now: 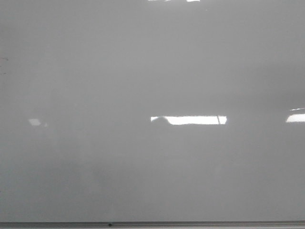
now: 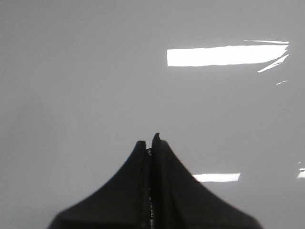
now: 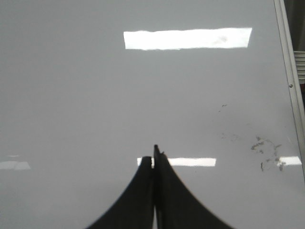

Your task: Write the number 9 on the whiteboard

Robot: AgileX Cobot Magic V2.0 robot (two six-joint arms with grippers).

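In the front view the whiteboard [image 1: 143,71] fills the frame, bare and glossy, with glare patches toward 3 o'clock and its grey frame edge at 6 o'clock; no number 9 shows anywhere, so the writing looks not yet begun, and neither arm nor any marker is in sight here. In the left wrist view the left gripper [image 2: 150,142] rises from 6 o'clock over blank board, its fingers pressed together; a thin dark line runs along the seam, but whether anything is pinched there is hard to say. In the right wrist view the right gripper [image 3: 153,160] likewise has its fingers pressed together, nothing visibly between them. Faint smudges [image 3: 264,150] lie toward 4 o'clock beside the frame, too scattered to read as a digit. No marker can be made out, so the whole stroke remains to be done.
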